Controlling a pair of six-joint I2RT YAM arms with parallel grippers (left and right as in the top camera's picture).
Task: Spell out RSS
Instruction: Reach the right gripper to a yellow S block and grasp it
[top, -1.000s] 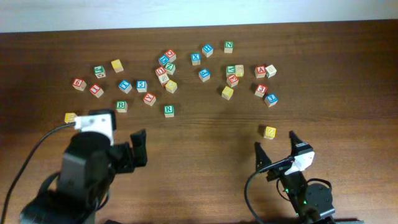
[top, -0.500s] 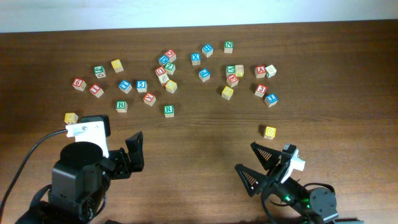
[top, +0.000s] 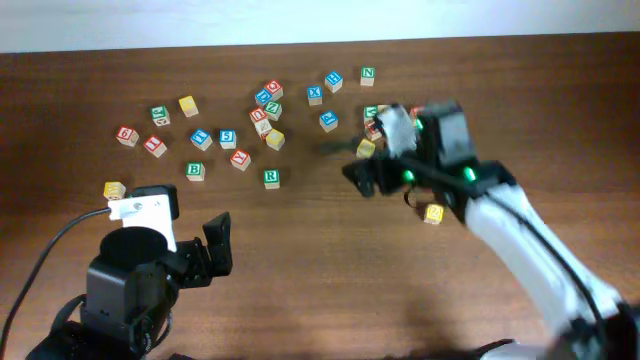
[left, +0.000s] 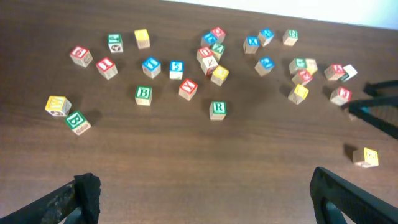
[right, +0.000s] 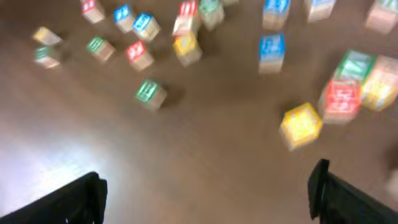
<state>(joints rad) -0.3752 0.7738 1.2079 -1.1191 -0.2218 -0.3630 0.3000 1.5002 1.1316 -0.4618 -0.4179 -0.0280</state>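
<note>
Clearly, both tools are empty. The left tool (left: 204, 180) has its fingers spread wide in the left wrist view, with only bare surface (left: 205, 155) between them. The right tool (right: 208, 177) is spread just as wide in the right wrist view and has hold of nothing.

The R block (left: 217, 108), green, lies ahead of the left tool and well apart from it, alone at the near edge of the scattered blocks. From the right tool it sits ahead and to the left. There it is only a green smear, since the right wrist view is too blurred for any letter to be read. A blue block (left: 176, 68), farther ahead of the left tool, bears a mark that could be S or 5; which one cannot be told.

The left wrist view shows a green B block (left: 78, 120) just beside a yellow block (left: 57, 104), ahead and left of the left tool. Overhead, only the yellow one shows, because the left arm hides the green one. The same wrist view catches the right tool's dark fingers (left: 379, 106) at its right edge, with a lone yellow block (left: 367, 157) near them. Only the overhead view shows the right arm reaching out over the blocks, its tool blurred.
</note>
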